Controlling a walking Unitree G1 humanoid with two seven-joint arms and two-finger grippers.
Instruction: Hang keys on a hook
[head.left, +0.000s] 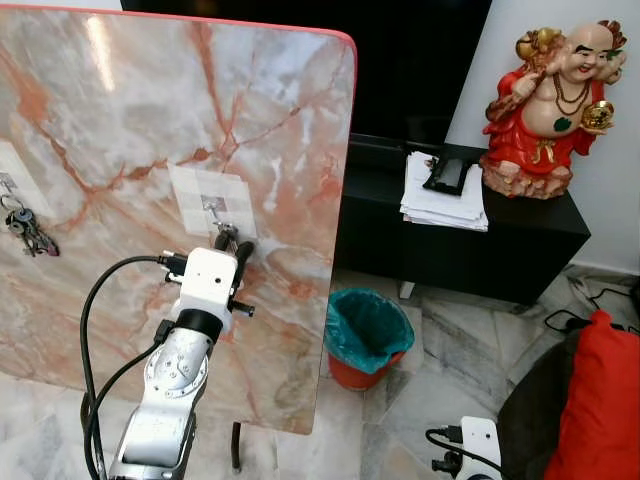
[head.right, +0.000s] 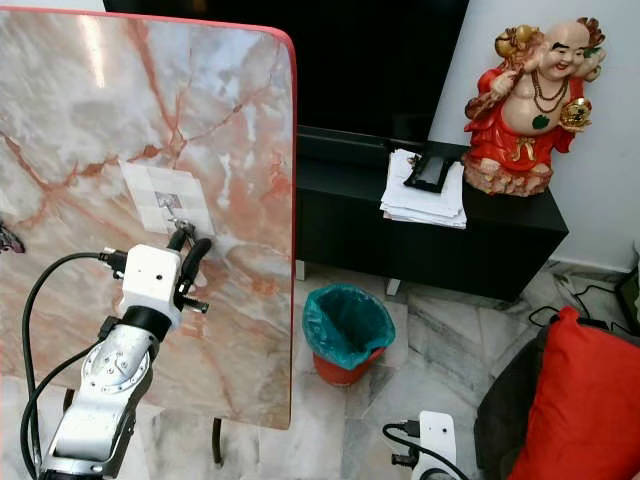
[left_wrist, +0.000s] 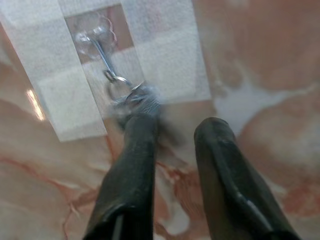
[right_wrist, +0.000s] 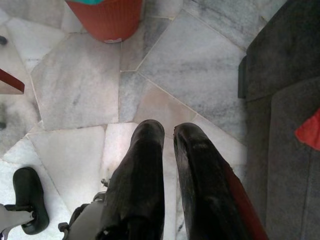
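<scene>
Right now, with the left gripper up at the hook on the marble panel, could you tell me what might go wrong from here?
1. The keys hang from the hook by a thin ring, right at the tip of one finger of the left gripper; pulling back could snag them and drag them off.
2. The hook sits on a stuck-on clear pad; a push could peel it from the marble panel.
3. The wrist view is blurred, so seating looks uncertain.

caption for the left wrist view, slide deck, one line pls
Left pincer, fingers apart, at the keys hanging from a clear hook on the marble board.
</scene>
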